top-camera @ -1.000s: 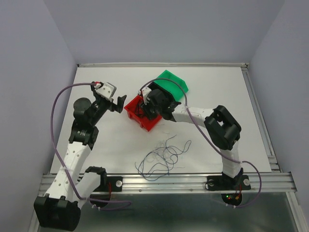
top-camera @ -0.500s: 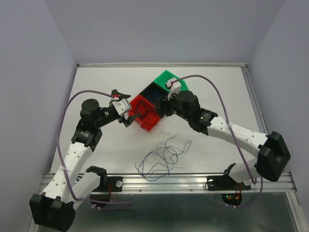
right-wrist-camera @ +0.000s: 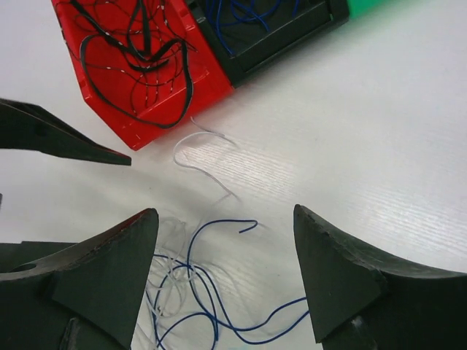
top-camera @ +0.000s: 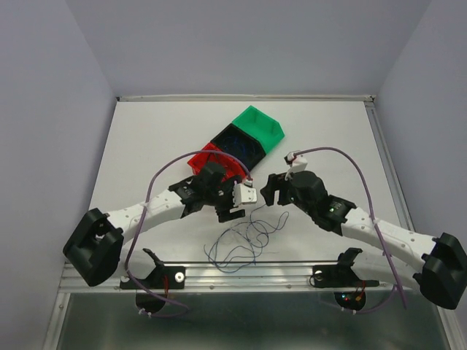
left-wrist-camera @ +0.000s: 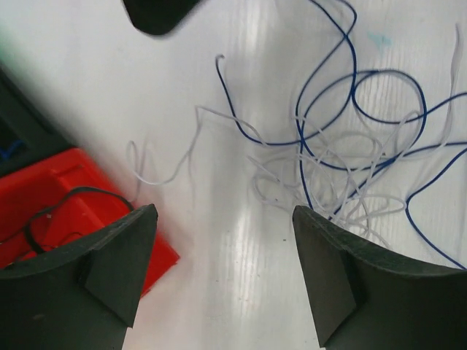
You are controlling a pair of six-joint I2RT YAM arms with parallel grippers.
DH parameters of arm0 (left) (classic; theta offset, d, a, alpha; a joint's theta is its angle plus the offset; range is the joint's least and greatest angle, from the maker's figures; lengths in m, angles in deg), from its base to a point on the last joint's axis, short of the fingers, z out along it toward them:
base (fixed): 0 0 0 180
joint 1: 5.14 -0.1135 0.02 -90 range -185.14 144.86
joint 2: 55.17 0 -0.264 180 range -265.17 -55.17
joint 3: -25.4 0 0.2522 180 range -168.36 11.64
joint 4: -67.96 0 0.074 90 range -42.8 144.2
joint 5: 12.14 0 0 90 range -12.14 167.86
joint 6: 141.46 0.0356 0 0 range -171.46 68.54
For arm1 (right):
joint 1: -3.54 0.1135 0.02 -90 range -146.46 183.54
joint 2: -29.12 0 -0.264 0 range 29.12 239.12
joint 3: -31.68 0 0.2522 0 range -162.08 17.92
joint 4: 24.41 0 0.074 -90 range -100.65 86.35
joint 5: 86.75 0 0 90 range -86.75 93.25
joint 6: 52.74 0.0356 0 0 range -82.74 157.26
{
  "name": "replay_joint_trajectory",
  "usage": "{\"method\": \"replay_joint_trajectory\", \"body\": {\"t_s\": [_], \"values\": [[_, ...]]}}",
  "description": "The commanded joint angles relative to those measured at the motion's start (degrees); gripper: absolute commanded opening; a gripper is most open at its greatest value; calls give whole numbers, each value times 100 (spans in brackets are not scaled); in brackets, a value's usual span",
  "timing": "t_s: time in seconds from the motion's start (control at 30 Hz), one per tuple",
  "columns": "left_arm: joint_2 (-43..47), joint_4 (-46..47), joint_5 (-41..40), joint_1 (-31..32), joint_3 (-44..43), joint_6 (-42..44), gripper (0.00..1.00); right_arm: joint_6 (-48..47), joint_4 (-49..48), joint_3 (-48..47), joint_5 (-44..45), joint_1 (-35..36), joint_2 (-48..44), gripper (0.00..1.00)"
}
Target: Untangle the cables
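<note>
The cables (top-camera: 244,237) lie as a loose clump of dark blue and whitish strands on the white table, near the front edge. In the left wrist view the clump (left-wrist-camera: 350,146) is ahead and to the right of my open, empty left gripper (left-wrist-camera: 225,240). In the right wrist view, blue strands (right-wrist-camera: 211,292) and a whitish strand (right-wrist-camera: 201,157) lie between and ahead of the fingers of my open, empty right gripper (right-wrist-camera: 225,233). In the top view my left gripper (top-camera: 235,208) and right gripper (top-camera: 268,191) hover just behind the clump, tips close together.
A red bin (top-camera: 198,160) holding black wires, a black bin (top-camera: 237,140) holding blue wires and a green bin (top-camera: 261,125) stand in a diagonal row behind the grippers. The red bin (left-wrist-camera: 80,182) is at the left gripper's left finger. The red bin's wall (right-wrist-camera: 182,109) also shows in the right wrist view.
Both arms have moved away from the bins toward the front and now reach over the clump. The left arm swung from the left side to the centre.
</note>
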Motion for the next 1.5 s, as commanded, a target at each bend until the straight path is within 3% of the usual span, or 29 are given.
{"method": "replay_joint_trajectory", "body": {"t_s": [0.0, 0.17, 0.37, 0.6, 0.63, 0.8, 0.93, 1.07, 1.3, 1.47], "values": [[-119, -350, -494, 185, -241, 80, 86, 356, -130, 226, 414, 6, -524, 79], [-145, -614, -64, 185, -390, -8, 86, 409, 18, 340, 765, 6, -832, 79], [-505, -912, 139, 194, -505, -8, 75, 418, 37, 349, 898, 6, -710, 79], [-831, -1299, 358, 290, -689, 150, 71, 426, 37, 375, 1065, 6, -736, 78], [-857, -1326, 359, 316, -698, 185, 67, 426, 37, 384, 1100, -3, -805, 78], [-980, -1493, 315, 369, -873, 185, 0, 453, 37, 472, 1250, 6, -1087, 74], [-542, -1607, 279, 369, -1163, 45, 0, 146, -59, 481, 619, 6, -1123, 74], [126, -2125, 367, 369, -1962, -184, 0, -276, -796, 770, -147, 6, -1218, 76], [233, -3461, 622, 431, -4403, -684, 0, -636, -1668, 1395, -1314, 6, -2255, 77], [-144, -3839, 464, 702, -5985, -1036, 0, -891, -2475, 1570, -2702, 6, -2459, 85]]}}
